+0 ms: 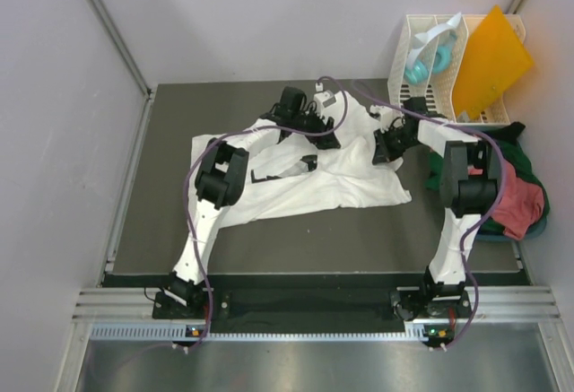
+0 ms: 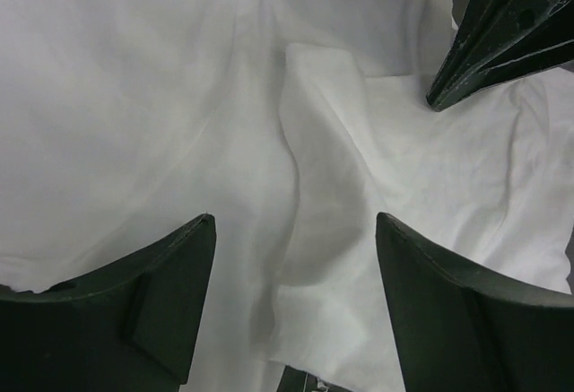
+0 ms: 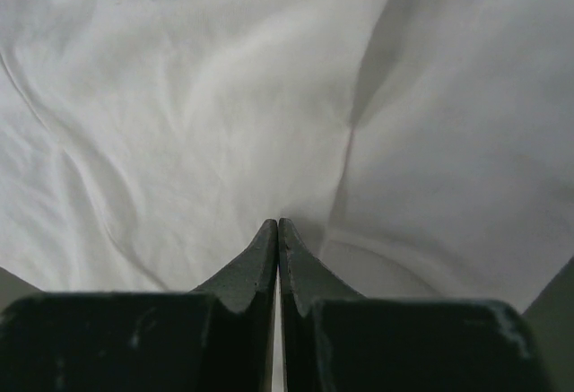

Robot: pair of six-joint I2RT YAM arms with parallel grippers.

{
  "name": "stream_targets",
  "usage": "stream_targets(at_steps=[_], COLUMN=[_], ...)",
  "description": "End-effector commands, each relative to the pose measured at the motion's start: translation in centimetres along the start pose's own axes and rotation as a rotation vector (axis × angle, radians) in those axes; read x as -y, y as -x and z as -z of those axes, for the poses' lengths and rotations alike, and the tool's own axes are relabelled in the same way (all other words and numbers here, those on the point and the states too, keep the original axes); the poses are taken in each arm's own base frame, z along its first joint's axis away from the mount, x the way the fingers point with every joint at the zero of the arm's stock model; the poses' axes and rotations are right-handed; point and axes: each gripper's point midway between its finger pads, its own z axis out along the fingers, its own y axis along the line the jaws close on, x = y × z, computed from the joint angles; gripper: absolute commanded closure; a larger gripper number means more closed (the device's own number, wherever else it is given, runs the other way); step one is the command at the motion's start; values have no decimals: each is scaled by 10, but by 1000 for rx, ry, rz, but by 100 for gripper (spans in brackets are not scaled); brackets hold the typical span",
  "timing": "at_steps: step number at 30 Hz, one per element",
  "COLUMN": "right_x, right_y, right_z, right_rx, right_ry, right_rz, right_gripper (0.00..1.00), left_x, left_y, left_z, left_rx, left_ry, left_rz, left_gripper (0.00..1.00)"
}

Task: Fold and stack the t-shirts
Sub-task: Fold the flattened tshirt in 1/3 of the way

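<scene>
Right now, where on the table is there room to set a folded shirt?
Bare: the near strip of table between the white shirt and the front edge, and the far-left corner. Crowded: the right side, with rack, red shirt and green shirt.

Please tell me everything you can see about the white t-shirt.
The white t-shirt is large, plain, of soft thin cloth. It lies near the middle of the dark table, spread out but crumpled, with many creases and one flap folded over. The left gripper is open just above it. The right gripper is shut; creases run to its tips, so it seems to pinch the cloth.
</scene>
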Motion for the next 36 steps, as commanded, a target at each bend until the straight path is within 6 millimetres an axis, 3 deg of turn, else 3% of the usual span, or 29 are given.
stream_targets(at_steps=[1,3,5,7,8,9,16,18,26,30,36], right_x=[3,7,10,12,13,13,12,12,5,3,2], right_y=[-7,-11,-13,-16,-14,-15,-10,-10,-6,-5,-5], right_z=[-10,-15,-17,-21,-22,-24,-26,-27,-26,-25,-21], right_rx=[-5,-18,-23,-35,-34,-40,-44,-47,-49,-49,-51], right_ry=[1,-8,-16,-20,-21,-18,-21,-21,-20,-28,-41], right_rz=[-18,-32,-42,-49,-48,-49,-44,-42,-19,-9,-6], right_gripper=[100,100,100,100,100,100,100,100,100,100,100], left_x=[23,25,30,33,34,36,57,61,47,34,12], left_y=[30,36,38,44,46,52,63,56,0,-15,-20], left_z=[-3,-4,-3,-3,-3,-3,-2,-8,-33,-37,-36], left_rx=[89,113,118,137,146,161,187,167,14,-49,-74], left_ry=[-126,-148,-174,-188,-197,-206,-302,-330,-266,-203,-60], left_rz=[36,40,50,65,70,89,134,158,243,256,214], left_gripper=[26,29,42,69,92,98,100,100,100,100,100])
